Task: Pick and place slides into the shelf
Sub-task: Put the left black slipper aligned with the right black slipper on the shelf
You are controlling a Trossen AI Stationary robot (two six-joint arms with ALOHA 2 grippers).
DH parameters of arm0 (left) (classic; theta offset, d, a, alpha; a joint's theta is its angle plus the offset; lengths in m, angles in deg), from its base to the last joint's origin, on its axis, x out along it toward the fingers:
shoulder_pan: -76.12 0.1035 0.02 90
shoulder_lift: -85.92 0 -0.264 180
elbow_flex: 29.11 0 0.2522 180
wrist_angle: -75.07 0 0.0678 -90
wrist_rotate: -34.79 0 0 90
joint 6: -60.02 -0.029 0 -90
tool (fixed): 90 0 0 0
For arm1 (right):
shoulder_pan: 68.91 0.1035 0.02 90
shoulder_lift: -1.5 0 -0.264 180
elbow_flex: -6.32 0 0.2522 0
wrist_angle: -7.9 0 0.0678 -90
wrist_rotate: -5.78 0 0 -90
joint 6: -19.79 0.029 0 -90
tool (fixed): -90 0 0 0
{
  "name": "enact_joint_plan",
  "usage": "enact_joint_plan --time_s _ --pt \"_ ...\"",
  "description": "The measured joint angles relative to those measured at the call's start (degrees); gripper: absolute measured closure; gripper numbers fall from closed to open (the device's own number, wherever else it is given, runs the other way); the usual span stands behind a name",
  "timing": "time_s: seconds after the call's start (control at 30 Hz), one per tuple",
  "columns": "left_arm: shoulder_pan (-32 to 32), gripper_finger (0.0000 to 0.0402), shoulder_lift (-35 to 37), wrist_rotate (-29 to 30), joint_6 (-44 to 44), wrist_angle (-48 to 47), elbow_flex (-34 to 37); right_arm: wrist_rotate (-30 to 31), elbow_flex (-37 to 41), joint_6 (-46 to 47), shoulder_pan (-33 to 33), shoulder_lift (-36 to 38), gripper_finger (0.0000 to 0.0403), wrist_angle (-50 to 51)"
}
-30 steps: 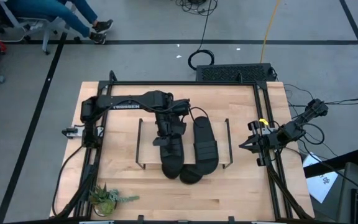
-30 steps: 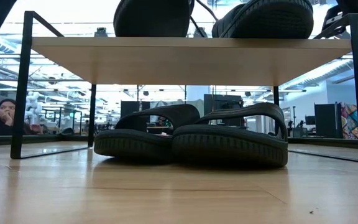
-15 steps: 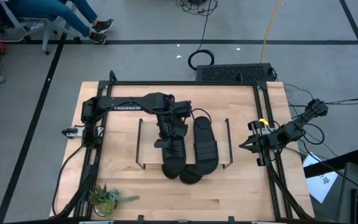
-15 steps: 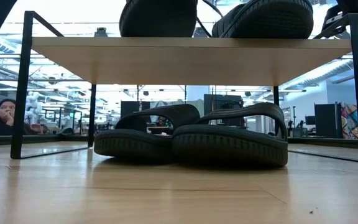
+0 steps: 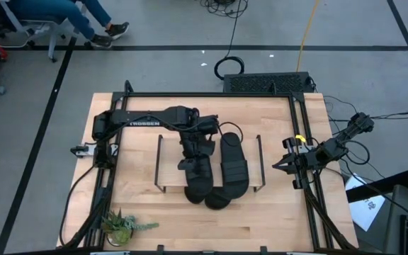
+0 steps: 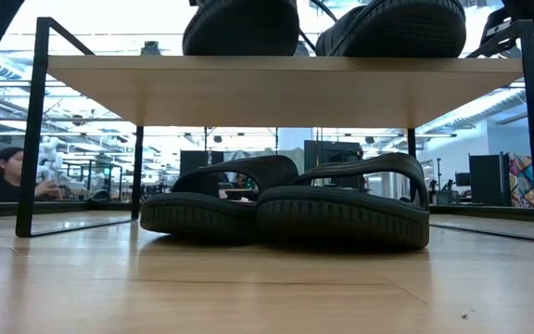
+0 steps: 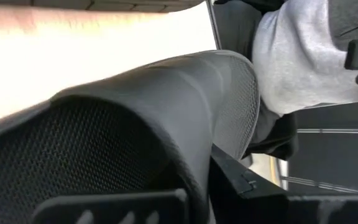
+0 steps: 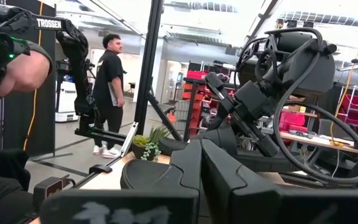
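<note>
The left hand (image 5: 192, 164) is over the top plank of the low two-tier shelf with a light wood top and thin black wire legs (image 5: 163, 164), clamped on a matte black ribbed-strap slide sandal (image 5: 197, 178). In the left wrist view its dark fingers (image 7: 241, 183) sit against the strap of that sandal (image 7: 166, 118). A second black slide (image 5: 233, 164) lies just beside it on the plank, and two more black slides (image 6: 341, 211) rest on the light wooden bench (image 6: 248, 288) under the shelf, overlapping each other.

The held sandal's toe end looks to overhang the plank's near edge. If the hand lets go with too little sole on the wood, I judge the sandal could tip off onto the bench. A sideways nudge could also push the neighbouring slide out of line.

The right hand (image 5: 286, 165) waits at the bench's right edge, fingers closed.
</note>
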Motion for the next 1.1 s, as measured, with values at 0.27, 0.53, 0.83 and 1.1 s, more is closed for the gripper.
enact_joint_plan --time_s 0.27,0.53,0.83,1.1 --pt "-0.56 0.0302 0.00 5.84 -0.33 1.50 -0.02 0.00 0.00 0.77 -0.01 -0.01 0.0403 0.01" --pt "-1.57 0.0213 0.00 6.84 0.02 1.39 -0.02 -0.01 0.00 0.77 -0.01 0.01 0.0403 0.01" --pt "-3.08 0.0133 0.52 9.81 -0.73 0.63 -0.10 0.00 0.00 0.77 0.00 0.01 0.0403 -0.02" --pt "-3.50 0.0102 2.05 18.11 -1.59 -3.47 -2.98 -0.04 0.00 0.78 0.00 0.01 0.0403 -0.24"
